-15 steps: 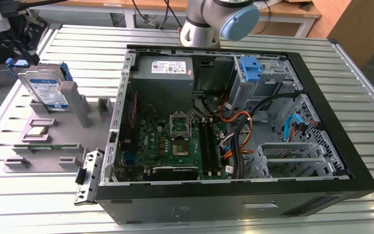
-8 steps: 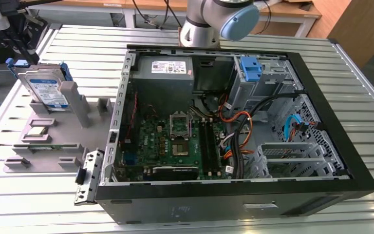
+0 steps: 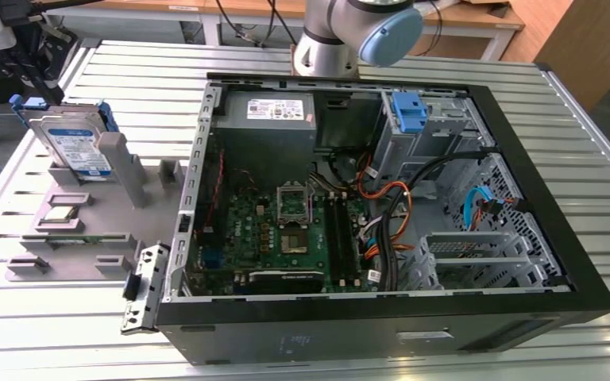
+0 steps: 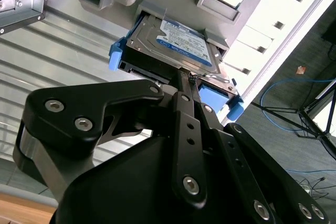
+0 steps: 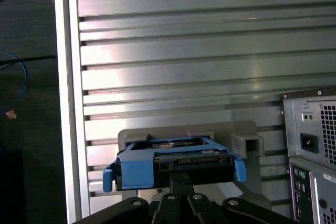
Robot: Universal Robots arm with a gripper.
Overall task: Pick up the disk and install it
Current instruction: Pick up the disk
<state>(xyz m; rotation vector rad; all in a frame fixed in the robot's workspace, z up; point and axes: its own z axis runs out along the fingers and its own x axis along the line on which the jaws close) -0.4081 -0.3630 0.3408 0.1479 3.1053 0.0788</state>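
Note:
The disk (image 3: 72, 147) is a silver drive with a blue-and-white label in a blue carrier. It stands upright in a slot of the grey fixture (image 3: 109, 218) at the exterior view's left. In the second wrist view the disk (image 4: 176, 43) still sits in its slot. My gripper (image 4: 188, 82) comes down on the disk's upper edge with its black fingers drawn together there. In the first wrist view the gripper (image 5: 181, 178) meets the middle of the disk's (image 5: 157, 169) blue carrier. In the exterior view the gripper (image 3: 42, 86) hangs just above the disk.
The open computer case (image 3: 559, 262) lies at the exterior view's right, with a motherboard (image 3: 283, 230), a grey power supply (image 3: 268, 111), cables and a blue bracket (image 3: 408, 111) at its far corner. A processor chip (image 3: 61, 213) rests on the fixture. The arm's base (image 3: 332, 40) stands behind the case.

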